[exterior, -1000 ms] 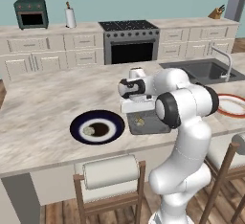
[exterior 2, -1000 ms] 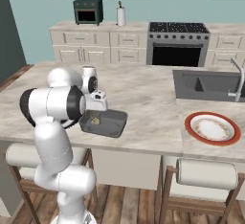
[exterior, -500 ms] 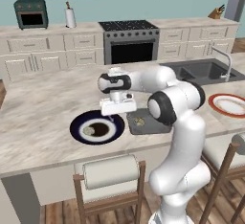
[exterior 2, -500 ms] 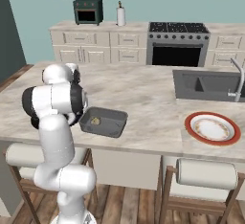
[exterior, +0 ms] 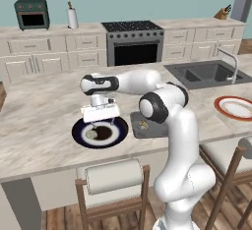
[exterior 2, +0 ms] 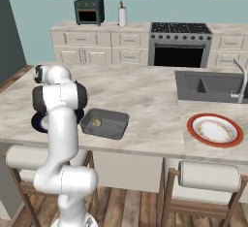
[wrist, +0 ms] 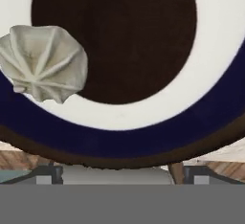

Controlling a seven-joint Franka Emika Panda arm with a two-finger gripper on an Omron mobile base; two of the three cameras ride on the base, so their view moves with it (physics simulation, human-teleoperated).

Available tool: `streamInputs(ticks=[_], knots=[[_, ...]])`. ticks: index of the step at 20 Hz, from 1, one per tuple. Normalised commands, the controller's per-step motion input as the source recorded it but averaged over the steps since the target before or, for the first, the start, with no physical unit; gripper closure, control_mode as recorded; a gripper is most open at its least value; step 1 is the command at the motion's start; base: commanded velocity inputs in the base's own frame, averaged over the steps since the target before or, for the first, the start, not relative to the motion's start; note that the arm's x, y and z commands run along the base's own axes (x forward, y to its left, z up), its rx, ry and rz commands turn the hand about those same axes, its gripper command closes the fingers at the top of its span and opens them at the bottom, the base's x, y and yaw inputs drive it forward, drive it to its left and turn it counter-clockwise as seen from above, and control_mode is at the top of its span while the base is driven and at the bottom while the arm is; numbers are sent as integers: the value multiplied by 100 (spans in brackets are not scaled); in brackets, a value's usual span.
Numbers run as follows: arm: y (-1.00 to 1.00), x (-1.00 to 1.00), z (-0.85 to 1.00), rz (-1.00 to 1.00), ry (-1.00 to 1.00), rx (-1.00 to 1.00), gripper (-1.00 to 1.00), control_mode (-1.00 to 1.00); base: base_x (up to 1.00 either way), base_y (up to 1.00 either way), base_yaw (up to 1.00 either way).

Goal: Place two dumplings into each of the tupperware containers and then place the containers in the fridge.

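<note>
Stools [exterior: 115,177] stood nearest, tucked under the counter's [exterior: 44,126] front edge. Just past that edge lay the blue plate [exterior: 78,134], dark in the middle with a white ring and a navy rim, and one dumpling [exterior: 91,134] sat on its left side; in the hand view that dumpling [wrist: 44,63] looked pale and pleated, lying across the border of the dark centre and the white ring. The gripper [exterior: 101,123] hung straight over the plate, pointing down, jaws spread wide and holding nothing, clear of the dumpling.

Just right of the plate sat a container [exterior: 139,130], shallow and grey, partly behind the arm, with one dumpling inside. From the right base view the same container [exterior 2: 117,119] showed its dumpling [exterior 2: 96,122] near the left end, and the plate [exterior 2: 35,123] peeked out behind the arm.

Farther right along the counter, well apart from the container, was the red plate [exterior 2: 191,126], bare. Beyond it the sink [exterior: 211,74] was set into the counter with its tap [exterior: 232,62].

Against the far wall stood the oven [exterior: 135,44], with a toaster oven [exterior: 31,14] and a paper roll [exterior: 72,16] on the back counter to its left, and a knife block [exterior: 222,13] at the far right.
</note>
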Motion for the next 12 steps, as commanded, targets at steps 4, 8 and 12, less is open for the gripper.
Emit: streamInputs(ticks=[4,8,12], knots=[[32,0,-38,0,-40,2,-100,-100,0,0,0],[33,3,-40,0,-26,4,-100,-100,0,0,0],[38,8,-60,0,-17,1,-100,-100,0,0,0]])
